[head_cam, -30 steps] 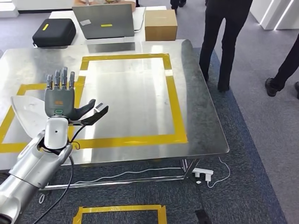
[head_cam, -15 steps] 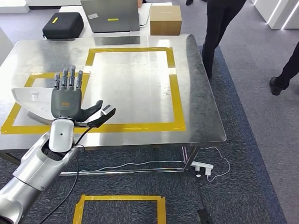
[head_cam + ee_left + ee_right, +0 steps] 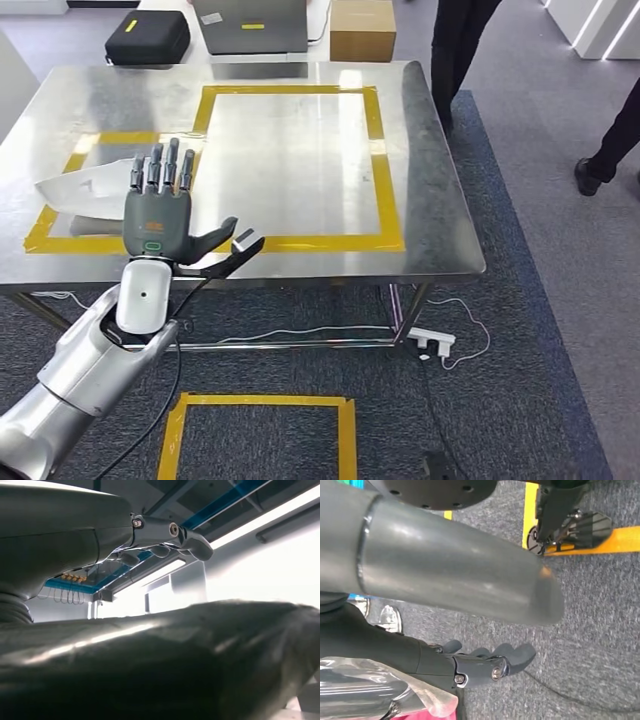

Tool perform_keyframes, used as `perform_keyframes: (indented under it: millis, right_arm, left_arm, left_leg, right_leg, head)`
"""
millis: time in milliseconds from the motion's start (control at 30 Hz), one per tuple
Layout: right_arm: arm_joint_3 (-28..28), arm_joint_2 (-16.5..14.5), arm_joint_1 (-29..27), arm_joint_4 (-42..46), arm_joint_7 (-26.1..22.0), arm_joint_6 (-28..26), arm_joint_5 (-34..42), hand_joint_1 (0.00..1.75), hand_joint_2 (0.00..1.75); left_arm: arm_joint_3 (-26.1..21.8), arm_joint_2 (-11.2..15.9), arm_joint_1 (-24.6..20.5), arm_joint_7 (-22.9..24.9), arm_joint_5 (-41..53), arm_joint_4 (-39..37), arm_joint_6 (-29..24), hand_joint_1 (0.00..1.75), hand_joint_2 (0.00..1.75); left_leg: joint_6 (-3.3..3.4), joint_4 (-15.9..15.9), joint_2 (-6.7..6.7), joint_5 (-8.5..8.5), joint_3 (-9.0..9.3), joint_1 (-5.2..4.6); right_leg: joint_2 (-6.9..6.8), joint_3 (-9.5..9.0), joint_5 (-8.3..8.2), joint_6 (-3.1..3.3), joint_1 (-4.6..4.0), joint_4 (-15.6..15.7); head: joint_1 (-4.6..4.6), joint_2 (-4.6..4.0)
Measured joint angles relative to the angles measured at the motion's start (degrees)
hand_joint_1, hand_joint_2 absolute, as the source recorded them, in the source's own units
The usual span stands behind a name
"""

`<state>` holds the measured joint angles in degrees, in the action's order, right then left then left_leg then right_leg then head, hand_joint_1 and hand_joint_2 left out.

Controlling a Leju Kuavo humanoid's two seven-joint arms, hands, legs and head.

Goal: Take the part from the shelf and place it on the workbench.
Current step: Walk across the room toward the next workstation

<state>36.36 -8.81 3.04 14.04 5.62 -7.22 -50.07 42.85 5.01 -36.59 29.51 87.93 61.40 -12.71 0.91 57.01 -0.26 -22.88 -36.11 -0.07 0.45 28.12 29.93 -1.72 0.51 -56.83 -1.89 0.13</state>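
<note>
Fingers (image 3: 162, 165) of our left hand (image 3: 155, 215) lie flat over the part (image 3: 83, 190), carrying it, while the table (image 3: 438, 210) has moved farther away since a second ago, so we judge set-down not yet close; our right hand (image 3: 486, 665) hangs open, holding nothing.

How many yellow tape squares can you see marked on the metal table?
2: a large tape square in the middle of the table, and a smaller one on its left side, partly hidden by the left hand.
</note>
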Motion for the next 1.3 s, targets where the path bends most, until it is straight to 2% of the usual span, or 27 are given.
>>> perform_keyframes:
  millis: [67, 100, 167, 233, 267, 300, 333, 367, 400, 467, 533, 600, 667, 733, 767, 800, 833, 867, 933, 1000, 1033, 1100, 1133, 1167, 1233, 1267, 1300]
  right_arm:
    - [0.2, 0.0, 0.0, 0.0, 0.0, 0.0, 0.0, 0.0, 0.0]
    - [0.3, 0.0, -0.1, 0.0, 0.1, 0.0, 0.0, 0.0, 0.0]
    - [0.4, 0.1, -0.1, 0.1, 0.1, -0.1, -0.1, 0.0, 0.0]
    - [0.6, 0.1, -0.1, 0.1, 0.1, 0.0, -0.2, 0.0, 0.0]
    - [0.7, 0.1, -0.1, 0.1, 0.1, 0.1, -0.3, 0.0, 0.0]
    - [0.8, 0.1, -0.1, 0.1, 0.2, 0.1, -0.5, 0.0, 0.0]
    - [0.9, 0.1, -0.1, 0.2, 0.2, 0.1, -0.6, 0.0, 0.0]
    - [1.0, 0.1, -0.1, 0.2, 0.3, 0.1, -0.8, 0.0, 0.0]
    - [1.0, 0.1, -0.1, 0.2, 0.3, 0.1, -1.0, 0.0, 0.0]
    - [1.2, 0.1, 0.0, 0.3, 0.4, 0.1, -1.3, 0.0, 0.0]
    - [1.4, 0.1, 0.0, 0.3, 0.5, 0.1, -1.5, 0.0, 0.0]
    - [1.6, 0.1, -0.1, 0.3, 0.5, 0.1, -1.8, 0.0, 0.0]
    - [2.0, 0.2, -0.2, 0.4, 0.6, 0.1, -2.1, 0.0, 0.0]
    - [2.3, 0.3, -0.2, 0.4, 0.7, 0.1, -2.4, 0.0, 0.0]
    - [2.4, 0.3, -0.2, 0.4, 0.8, 0.1, -2.5, 0.0, 0.0]
    - [2.6, 0.3, -0.2, 0.4, 0.9, 0.1, -2.7, 0.0, 0.0]
    - [2.7, 0.3, -0.1, 0.4, 1.0, 0.1, -2.9, 0.0, 0.0]
    - [2.8, 0.4, -0.1, 0.4, 1.1, 0.1, -3.1, 0.0, 0.0]
    - [2.9, 0.6, -0.1, 0.5, 1.3, 0.1, -3.4, 0.0, 0.0]
    - [3.1, 0.8, 0.1, 0.6, 1.5, 0.1, -3.6, 0.0, 0.0]
    - [3.3, 0.9, 0.1, 0.7, 1.5, 0.1, -3.7, 0.0, 0.0]
    - [3.4, 0.8, 0.1, 0.7, 1.5, 0.1, -3.8, 0.0, 0.0]
    - [3.6, 0.8, 0.1, 0.7, 1.6, 0.1, -3.9, 0.0, 0.0]
    - [3.7, 0.8, 0.1, 0.7, 1.6, 0.1, -3.9, 0.0, 0.0]
    - [3.8, 0.9, 0.2, 0.7, 1.6, 0.1, -4.0, 0.0, 0.0]
    - [3.8, 0.9, 0.2, 0.7, 1.6, 0.1, -4.1, 0.0, 0.0]
    - [3.8, 0.9, 0.2, 0.7, 1.6, 0.1, -4.2, 0.0, 0.0]
  left_arm:
    - [0.2, 0.0, 0.1, 0.0, 0.0, 0.3, 0.0, 0.0, 0.0]
    - [0.2, 0.1, 0.2, 0.0, 0.0, 0.4, 0.0, 0.0, 0.0]
    - [0.3, 0.3, 0.2, 0.1, 0.0, 0.5, 0.0, 0.0, 0.0]
    - [0.3, 0.5, 0.4, 0.1, 0.0, 0.5, 0.0, 0.0, 0.0]
    - [0.3, 0.5, 0.6, 0.1, 0.0, 0.5, 0.0, 0.0, 0.0]
    - [0.3, 0.6, 0.7, 0.2, 0.0, 0.6, 0.0, 0.0, 0.0]
    - [0.3, 0.6, 0.9, 0.3, 0.0, 0.6, 0.0, 0.0, 0.0]
    - [0.3, 0.7, 0.9, 0.5, 0.0, 0.8, 0.0, 0.0, 0.0]
    - [0.3, 0.8, 1.0, 0.6, 0.0, 1.1, 0.0, 0.0, 0.0]
    - [0.2, 1.0, 1.0, 0.8, 0.0, 1.7, 0.0, 0.0, 0.0]
    - [0.2, 1.2, 1.3, 0.8, 0.0, 2.2, 0.1, 0.0, 0.0]
    - [0.2, 1.4, 1.6, 0.9, 0.0, 2.5, 0.2, 0.0, 0.0]
    - [0.2, 1.5, 1.9, 1.1, 0.0, 2.9, 0.2, 0.0, 0.0]
    - [0.1, 1.6, 2.3, 1.4, 0.0, 3.3, 0.2, 0.0, 0.0]
    - [0.2, 1.7, 2.5, 1.5, 0.0, 3.4, 0.3, 0.0, 0.0]
    - [0.2, 1.8, 2.7, 1.6, 0.0, 3.5, 0.3, 0.0, 0.0]
    - [0.2, 1.9, 3.0, 1.7, 0.0, 3.7, 0.4, 0.0, 0.0]
    - [0.1, 2.0, 3.2, 1.8, 0.0, 3.8, 0.4, 0.0, 0.0]
    - [0.0, 2.1, 3.4, 1.8, 0.0, 4.2, 0.4, 0.0, 0.0]
    - [-0.1, 2.2, 3.6, 1.8, 0.0, 4.6, 0.4, 0.0, 0.0]
    - [-0.2, 2.3, 3.6, 1.8, 0.0, 4.8, 0.4, 0.0, 0.0]
    - [-0.2, 2.5, 3.8, 1.8, 0.0, 4.9, 0.5, 0.0, 0.0]
    - [-0.2, 2.6, 3.9, 1.8, 0.0, 5.0, 0.5, 0.0, 0.0]
    - [-0.2, 2.8, 4.0, 1.8, 0.0, 5.0, 0.5, 0.0, 0.0]
    - [-0.2, 3.0, 4.1, 1.8, 0.0, 5.0, 0.6, 0.0, 0.0]
    - [-0.2, 3.1, 4.2, 1.8, 0.0, 5.0, 0.6, 0.0, 0.0]
    - [-0.2, 3.2, 4.4, 1.9, 0.0, 5.1, 0.6, 0.0, 0.0]
  left_leg:
    - [-0.6, 0.0, -0.03, 0.77, -0.43, 0.05]
    - [-0.91, 0.3, -0.02, 0.29, -0.75, 0.1]
    - [-1.49, 3.9, 0.0, -3.41, -2.06, 0.22]
    - [-1.99, 11.3, 0.04, -8.62, -3.94, 0.47]
    - [-2.2, 14.6, 0.04, -10.08, -4.52, 0.59]
    - [-2.34, 16.4, 0.04, -10.26, -4.42, 0.69]
    - [-2.41, 16.2, 0.05, -9.34, -3.44, 0.81]
    - [-2.42, 13.9, 0.06, -7.76, -1.51, 0.93]
    - [-2.37, 10.2, 0.08, -6.44, 1.0, 1.03]
    - [-2.07, 3.1, 0.05, -5.65, 5.27, 0.88]
    - [-1.61, 0.7, -0.01, -6.08, 6.29, 0.52]
    - [-0.71, 0.2, 0.06, -5.43, 5.56, 0.51]
    - [0.41, -0.1, 0.19, -4.32, 4.54, 0.66]
    - [0.99, -0.1, 0.24, -3.29, 3.4, 0.54]
    - [1.1, -0.1, 0.25, -2.8, 2.79, 0.39]
    - [1.15, 0.0, 0.25, -2.33, 2.18, 0.22]
    - [1.18, 0.1, 0.24, -1.87, 1.6, 0.04]
    - [1.19, 0.1, 0.21, -1.45, 1.06, -0.13]
    - [1.11, 0.3, 0.11, -0.66, 0.17, -0.41]
    - [0.73, 0.3, 0.09, 0.3, -0.46, -0.49]
    - [0.44, 0.2, 0.1, 0.85, -0.68, -0.43]
    - [-0.21, 0.0, 0.06, 1.63, -1.01, -0.27]
    - [-0.55, 0.4, 0.04, 0.79, -1.36, -0.25]
    - [-0.88, 1.8, 0.02, -1.11, -1.91, -0.19]
    - [-1.53, 8.1, 0.07, -7.08, -3.54, 0.16]
    - [-1.83, 12.0, 0.08, -9.37, -4.19, 0.41]
    - [-2.13, 15.1, 0.09, -10.39, -4.41, 0.62]
  right_leg:
    - [-0.08, -0.1, -0.17, 0.45, -0.04, 1.0]
    - [-0.24, 0.21, -0.6, 0.86, 0.04, 1.2]
    - [-0.65, 1.09, -1.68, 1.78, 0.3, 1.5]
    - [-0.93, 2.24, -2.61, 2.17, 0.24, 1.4]
    - [-1.04, 2.9, -3.05, 2.15, 0.22, 1.2]
    - [-1.13, 3.6, -3.44, 2.09, 0.23, 1.1]
    - [-1.2, 4.33, -3.78, 2.0, 0.24, 0.8]
    - [-1.24, 5.06, -4.05, 1.86, 0.26, 0.4]
    - [-1.27, 5.7, -4.25, 1.7, 0.27, 0.0]
    - [-1.36, 6.75, -4.71, 1.1, 0.19, -0.7]
    - [-1.44, 7.41, -5.46, 0.23, 0.19, -0.9]
    - [-1.38, 8.08, -5.67, -0.55, 0.28, -0.9]
    - [-1.09, 9.58, -2.45, -1.08, 0.32, -3.6]
    - [-0.8, 11.68, 2.88, -1.34, 0.34, -10.5]
    - [-0.73, 12.4, 4.56, -1.37, 0.32, -14.1]
    - [-0.69, 12.47, 5.03, -1.33, 0.28, -16.5]
    - [-0.68, 11.72, 4.4, -1.18, 0.22, -17.1]
    - [-0.66, 9.84, 2.87, -0.88, 0.12, -15.3]
    - [-0.47, 4.25, 0.44, 0.15, -0.25, -7.5]
    - [-0.26, -0.14, 0.38, 0.97, -0.62, -0.7]
    - [-0.2, -0.9, 0.62, 1.18, -0.78, 0.8]
    - [-0.34, -0.72, -0.36, 1.45, -0.81, 1.7]
    - [-0.49, -0.3, -1.11, 1.74, -0.69, 1.9]
    - [-0.7, 0.28, -1.9, 2.08, -0.53, 2.2]
    - [-0.96, 1.93, -3.26, 2.54, -0.38, 2.1]
    - [-1.06, 2.89, -3.83, 2.57, -0.36, 1.8]
    - [-1.14, 3.95, -4.38, 2.49, -0.32, 1.5]
  head:
    - [-0.06, 0.0]
    - [-0.01, 0.0]
    - [0.23, 0.0]
    - [0.42, 0.0]
    - [0.41, 0.0]
    - [0.43, 0.0]
    - [0.43, 0.0]
    - [0.43, 0.0]
    - [0.44, 0.0]
    - [0.41, 0.0]
    - [0.41, 0.0]
    - [0.42, 0.0]
    - [0.15, 0.0]
    - [-0.18, 0.0]
    - [-0.26, 0.0]
    - [-0.28, 0.0]
    - [-0.3, 0.0]
    - [-0.31, 0.0]
    - [-0.3, 0.0]
    - [-0.27, 0.0]
    - [-0.26, 0.0]
    - [-0.32, 0.0]
    - [-0.25, 0.0]
    - [-0.11, 0.0]
    - [0.14, 0.0]
    - [0.2, 0.0]
    - [0.19, 0.0]
